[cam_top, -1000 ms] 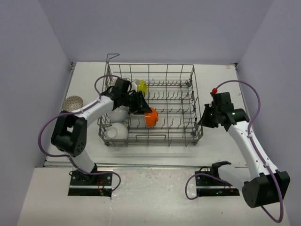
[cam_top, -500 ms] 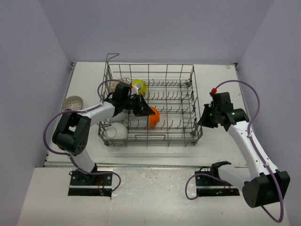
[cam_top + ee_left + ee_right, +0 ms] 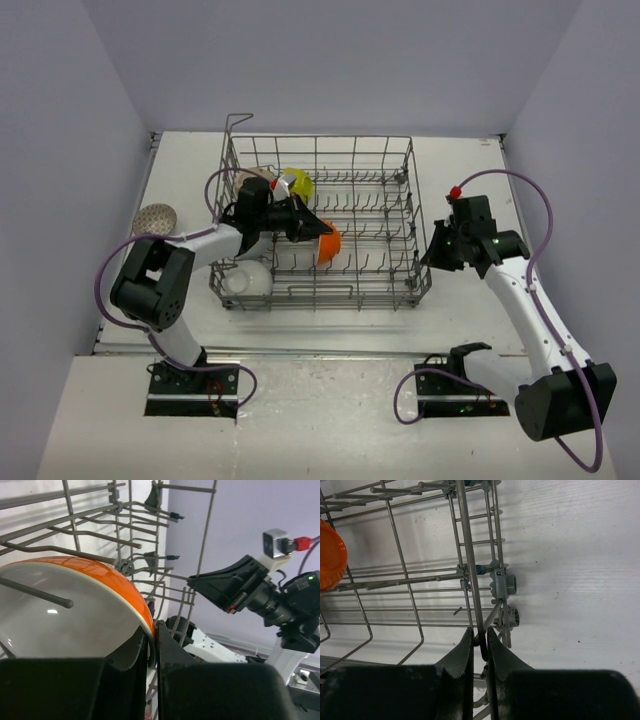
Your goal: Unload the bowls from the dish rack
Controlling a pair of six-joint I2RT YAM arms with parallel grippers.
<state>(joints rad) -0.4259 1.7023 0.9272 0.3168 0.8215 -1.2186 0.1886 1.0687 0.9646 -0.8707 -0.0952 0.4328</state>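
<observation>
A white table (image 3: 180, 170) is seen between pale walls, and on it the dish rack (image 3: 412, 200) stands in the middle, well out from the two arm bases. The rack is one grey wire basket with rows of upright tines (image 3: 200, 555).

Three bowls can be counted plainly inside it. An orange bowl (image 3: 328, 243), white on the inside (image 3: 75, 610), is stood on edge among the tines near the rack's centre. A yellow-green bowl (image 3: 298, 183) is set towards the far left, and a white bowl (image 3: 250, 280) is lodged in the near-left corner. Outside the rack, on the table to its left, one speckled grey round dish (image 3: 155, 217) is laid apart.

The left gripper (image 3: 151, 650) is reached into the rack, and its fingers are pinched on the orange bowl's rim, one inside and one outside. The right gripper (image 3: 481, 647) is clamped on the top rail of the rack's right wall, close to the near-right corner (image 3: 437, 255).
</observation>
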